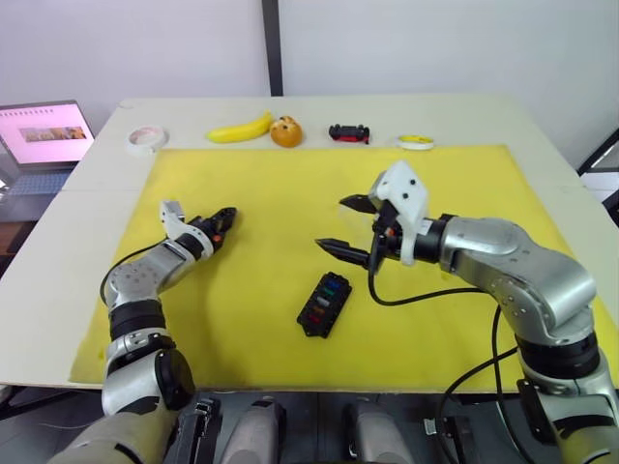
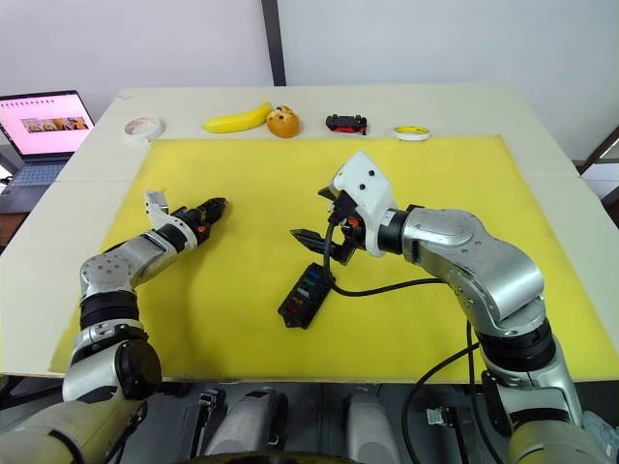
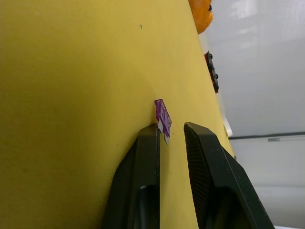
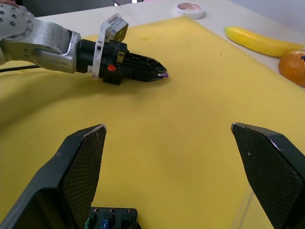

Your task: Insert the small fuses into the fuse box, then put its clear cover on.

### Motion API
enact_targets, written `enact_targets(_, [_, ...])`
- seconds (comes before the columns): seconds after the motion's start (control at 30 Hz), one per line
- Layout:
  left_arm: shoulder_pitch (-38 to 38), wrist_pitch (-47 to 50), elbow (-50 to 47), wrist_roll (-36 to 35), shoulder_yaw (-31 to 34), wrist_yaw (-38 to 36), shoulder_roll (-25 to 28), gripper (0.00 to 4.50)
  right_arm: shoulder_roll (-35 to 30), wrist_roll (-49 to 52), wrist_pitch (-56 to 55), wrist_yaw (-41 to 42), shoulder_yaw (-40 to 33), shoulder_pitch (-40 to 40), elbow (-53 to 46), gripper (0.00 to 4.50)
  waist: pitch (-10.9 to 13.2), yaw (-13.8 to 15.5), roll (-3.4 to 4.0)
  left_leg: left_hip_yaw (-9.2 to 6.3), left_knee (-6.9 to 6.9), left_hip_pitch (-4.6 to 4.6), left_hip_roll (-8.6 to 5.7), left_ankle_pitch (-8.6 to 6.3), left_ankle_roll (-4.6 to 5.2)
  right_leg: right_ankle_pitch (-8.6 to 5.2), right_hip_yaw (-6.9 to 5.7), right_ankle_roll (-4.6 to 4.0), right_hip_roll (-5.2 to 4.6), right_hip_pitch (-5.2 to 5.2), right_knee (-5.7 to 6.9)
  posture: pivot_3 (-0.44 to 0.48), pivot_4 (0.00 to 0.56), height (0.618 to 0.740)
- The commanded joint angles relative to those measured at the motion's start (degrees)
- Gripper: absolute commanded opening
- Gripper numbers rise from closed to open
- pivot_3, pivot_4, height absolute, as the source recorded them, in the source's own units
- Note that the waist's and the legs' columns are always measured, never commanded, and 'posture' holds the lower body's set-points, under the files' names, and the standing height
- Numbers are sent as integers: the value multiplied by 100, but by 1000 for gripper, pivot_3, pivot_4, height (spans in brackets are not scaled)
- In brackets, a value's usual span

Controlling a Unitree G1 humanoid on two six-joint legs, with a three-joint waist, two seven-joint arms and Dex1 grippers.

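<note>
We're seeing the fuse box (image 1: 324, 304) mostly filled at six o'clock, the left gripper (image 3: 171, 133) poised at a purple fuse (image 3: 163, 117), the right gripper (image 4: 167, 138) gaping empty, and cover unplaced.

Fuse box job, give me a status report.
Left gripper at a purple fuse on the mat. Right gripper open, empty, above the fuse box. Some fuses seated. Nothing in between.

Bright, even light falls from overhead, leaving soft, short shadows on the yellow mat (image 1: 290, 193). The laptop screen (image 1: 44, 133) glows washed-out pink. In the left wrist view the near fingers (image 3: 209, 181) look soft, and the background blooms white.
</note>
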Motion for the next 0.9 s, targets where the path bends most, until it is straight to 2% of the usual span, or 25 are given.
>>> enact_targets(0.03, [97,22,221,97,-13,88,-100,869,-48,79,1,0,-195,-63,-210,4500,0,0,0,0,0,0,0,0,0,0,0,0,0,0,0,0,150,740])
enact_targets(0.53, [89,17,240,56,47,172,-106,869,-46,89,32,6,-218,-83,-223,4500,0,-2,0,0,0,0,0,0,-1,0,0,0,0,0,0,0,150,740])
enact_targets(0.63, [91,13,238,56,48,168,-113,33,-45,89,44,8,-224,-83,-228,4500,0,-1,0,0,0,0,0,0,-1,0,0,0,0,0,0,0,150,740])
enact_targets(0.9, [131,24,208,46,46,173,-96,33,-51,95,58,16,-237,-77,-253,4500,-1,-4,1,0,-1,0,0,1,-1,0,0,0,0,-1,0,0,150,740])
